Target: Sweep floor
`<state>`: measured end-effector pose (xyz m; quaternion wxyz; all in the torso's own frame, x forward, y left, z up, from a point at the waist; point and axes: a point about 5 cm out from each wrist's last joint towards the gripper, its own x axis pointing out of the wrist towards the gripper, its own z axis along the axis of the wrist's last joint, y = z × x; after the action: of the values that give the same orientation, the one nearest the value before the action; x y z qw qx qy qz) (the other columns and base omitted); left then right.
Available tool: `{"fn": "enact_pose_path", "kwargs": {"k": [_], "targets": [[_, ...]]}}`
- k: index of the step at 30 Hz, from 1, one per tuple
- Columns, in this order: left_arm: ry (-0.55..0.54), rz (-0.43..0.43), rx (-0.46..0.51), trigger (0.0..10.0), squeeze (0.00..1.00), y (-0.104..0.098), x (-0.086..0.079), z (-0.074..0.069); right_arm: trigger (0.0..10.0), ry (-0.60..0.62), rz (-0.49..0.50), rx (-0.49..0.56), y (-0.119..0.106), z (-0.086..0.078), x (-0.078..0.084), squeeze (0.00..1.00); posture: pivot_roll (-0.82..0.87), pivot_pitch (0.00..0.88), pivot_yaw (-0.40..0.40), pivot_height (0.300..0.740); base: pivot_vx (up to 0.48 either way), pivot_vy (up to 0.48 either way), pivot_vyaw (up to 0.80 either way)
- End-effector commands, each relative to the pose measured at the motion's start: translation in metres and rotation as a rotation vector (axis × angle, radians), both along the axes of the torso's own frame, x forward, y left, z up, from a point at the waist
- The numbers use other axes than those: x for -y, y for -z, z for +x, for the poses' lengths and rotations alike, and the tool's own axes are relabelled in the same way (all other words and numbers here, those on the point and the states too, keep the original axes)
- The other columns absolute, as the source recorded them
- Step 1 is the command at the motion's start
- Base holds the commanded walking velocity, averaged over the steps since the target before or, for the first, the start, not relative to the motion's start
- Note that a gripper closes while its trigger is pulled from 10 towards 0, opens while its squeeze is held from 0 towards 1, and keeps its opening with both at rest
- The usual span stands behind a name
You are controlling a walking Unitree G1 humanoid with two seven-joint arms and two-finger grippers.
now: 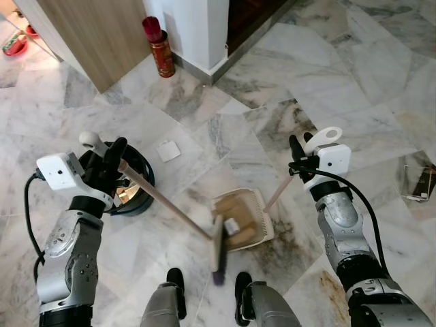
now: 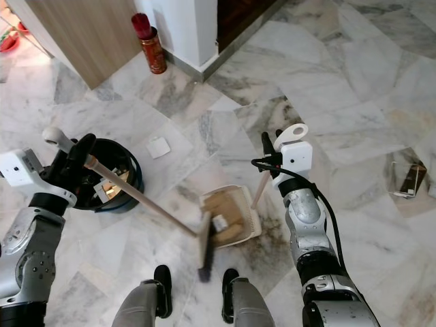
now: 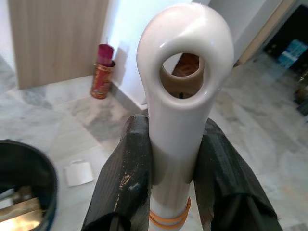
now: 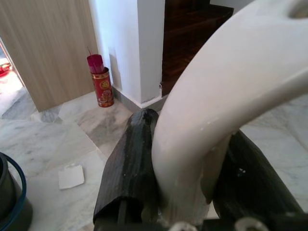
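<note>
My left gripper is shut on the white looped top of a broom handle. The wooden stick slants down to the brush head, which rests on the marble floor just before my feet. My right gripper is shut on the white looped top of the dustpan handle. The cream dustpan lies on the floor right beside the brush head, with a small pale scrap inside it. A white paper scrap lies on the floor farther out, apart from both tools.
A black bin with litter inside stands by my left arm. A red canister stands against a white wall corner, next to a wooden panel. A flat dark object lies on the floor at the right.
</note>
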<state>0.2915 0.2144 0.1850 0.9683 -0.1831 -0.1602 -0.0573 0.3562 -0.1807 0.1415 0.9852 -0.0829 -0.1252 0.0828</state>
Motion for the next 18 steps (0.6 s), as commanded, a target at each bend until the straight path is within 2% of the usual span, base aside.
{"fn": "enact_pose_path", "kwargs": {"k": [1,7,10,13,15,18], "targets": [[0.012,-0.03,0.046,10.0,0.0,-0.005,0.0,0.001,10.0,0.009,0.006,-0.106,0.022,-0.005,0.001,0.0,0.05,0.42,-0.024,0.74,0.0,0.0,0.0],[0.023,-0.025,0.071,10.0,0.0,-0.011,0.004,0.002,10.0,0.013,0.043,-0.118,0.022,-0.001,-0.005,0.0,0.07,0.388,-0.02,0.74,0.0,0.0,0.0],[0.026,0.002,0.139,10.0,0.0,-0.034,0.003,-0.005,10.0,0.041,0.071,-0.134,0.025,0.0,-0.007,0.0,0.11,0.315,0.005,0.74,0.0,0.0,0.0],[0.055,0.011,0.186,10.0,0.0,-0.049,0.007,-0.011,10.0,0.074,0.087,-0.167,0.032,0.0,-0.006,0.0,0.13,0.263,0.025,0.74,0.0,0.0,0.0],[0.067,0.012,0.203,10.0,0.0,-0.055,0.009,-0.013,10.0,0.089,0.089,-0.184,0.035,0.0,-0.006,0.0,0.13,0.263,0.025,0.74,0.0,0.0,0.0],[0.1,0.014,0.255,10.0,0.0,-0.072,0.013,-0.014,10.0,0.129,0.14,-0.222,0.041,0.0,-0.004,0.0,0.16,0.2,0.038,0.74,0.0,0.0,0.0]]}}
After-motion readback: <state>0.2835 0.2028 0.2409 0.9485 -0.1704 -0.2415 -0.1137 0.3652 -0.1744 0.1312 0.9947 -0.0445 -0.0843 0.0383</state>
